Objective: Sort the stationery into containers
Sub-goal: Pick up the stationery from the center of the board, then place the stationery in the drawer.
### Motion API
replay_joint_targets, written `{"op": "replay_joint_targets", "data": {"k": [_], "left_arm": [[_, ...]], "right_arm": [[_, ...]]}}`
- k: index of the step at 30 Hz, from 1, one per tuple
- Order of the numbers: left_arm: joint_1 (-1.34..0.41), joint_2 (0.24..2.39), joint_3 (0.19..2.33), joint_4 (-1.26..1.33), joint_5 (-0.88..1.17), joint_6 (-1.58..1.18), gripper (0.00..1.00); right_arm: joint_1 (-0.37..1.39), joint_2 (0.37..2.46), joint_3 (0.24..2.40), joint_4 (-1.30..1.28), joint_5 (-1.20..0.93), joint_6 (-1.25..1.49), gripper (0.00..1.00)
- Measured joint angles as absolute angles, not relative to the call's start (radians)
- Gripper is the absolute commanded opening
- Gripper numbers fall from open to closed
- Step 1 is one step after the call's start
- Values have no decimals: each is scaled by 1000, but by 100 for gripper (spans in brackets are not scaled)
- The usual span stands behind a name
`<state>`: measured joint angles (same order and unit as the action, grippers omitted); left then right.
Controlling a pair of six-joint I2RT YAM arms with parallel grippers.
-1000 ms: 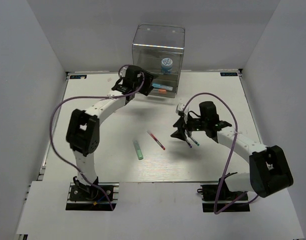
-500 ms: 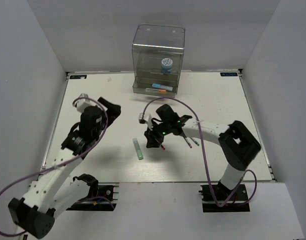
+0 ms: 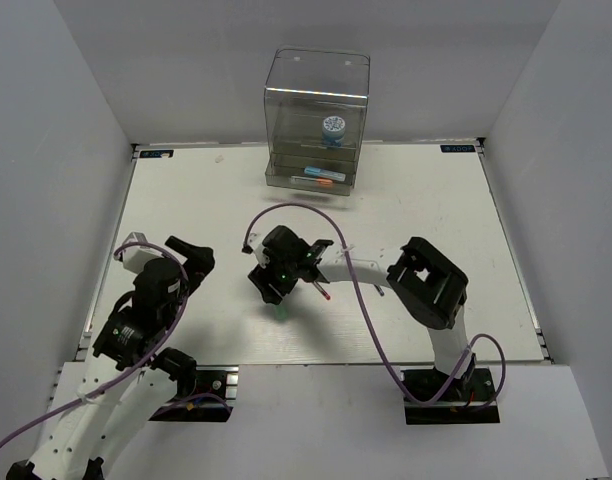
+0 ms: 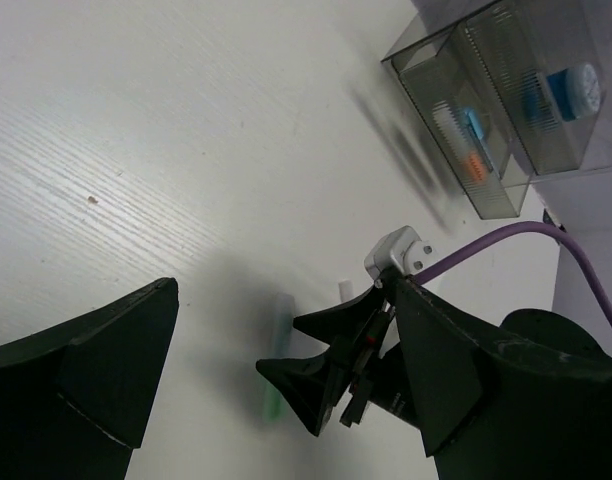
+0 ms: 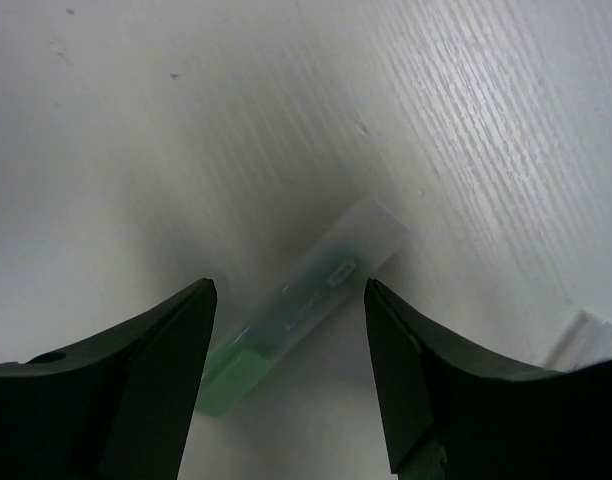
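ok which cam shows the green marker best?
Right wrist: the green marker lies nearly whole between the open right gripper's fingers. Top external shows only its tip under that gripper; left wrist, a blurred sliver.

Right claw (image 5: 286,298) straddles the short green marker (image 5: 321,283), bare white worktop (image 5: 136,140) either side; thin red pen (image 3: 324,293) crowds just beside.

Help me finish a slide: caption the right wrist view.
Right end effector, open, poised over the green marker lying on the white table.
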<state>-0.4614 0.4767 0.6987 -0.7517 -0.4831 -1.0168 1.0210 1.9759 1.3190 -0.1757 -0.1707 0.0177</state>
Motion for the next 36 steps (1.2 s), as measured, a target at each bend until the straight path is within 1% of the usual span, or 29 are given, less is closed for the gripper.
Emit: {"op": "replay_joint_targets", "data": {"k": [2, 4, 5, 12, 13, 15, 16, 18, 19, 21, 24, 27, 31, 36], "left_arm": [[-461, 482, 699, -773, -484, -1021, 100], [-461, 486, 699, -786, -487, -1022, 100], [-461, 487, 699, -788, -487, -1022, 100], [-461, 524, 697, -773, -484, -1023, 100], [-461, 532, 694, -764, -482, -1023, 100], [-461, 551, 685, -746, -473, -1029, 100], [-461, 559, 675, -733, -467, -1030, 100], [-461, 572, 655, -715, -454, -1033, 100], [-461, 577, 643, -702, -448, -1035, 100], [-461, 590, 621, -678, -430, -1039, 100], [-461, 617, 598, -649, -407, -1044, 100], [-461, 640, 582, -623, -397, -1047, 100], [-461, 647, 548, -593, -376, -1048, 100], [-461, 647, 527, -566, -354, -1048, 100]], "right_arm": [[1037, 1993, 1319, -181, -113, 35, 67], [1053, 1998, 1329, -179, -54, 48, 64], [1058, 1998, 1330, -180, -30, 52, 64], [1094, 1988, 1290, -149, 94, 27, 40], [1095, 1978, 1268, -125, 99, 17, 32], [1098, 1941, 1211, -92, 112, -17, 26], [1098, 1922, 1178, -74, 116, -40, 20], [1097, 1879, 1119, -50, 125, -87, 14], [1093, 1858, 1090, -39, 126, -118, 7], [1079, 1805, 1024, -14, 122, -192, 0], [1041, 1708, 952, 12, 93, -331, 0], [998, 1641, 965, 41, 64, -426, 0], [928, 1609, 1048, 93, 41, -513, 0], [808, 1665, 1202, 131, 25, -590, 0]]}}
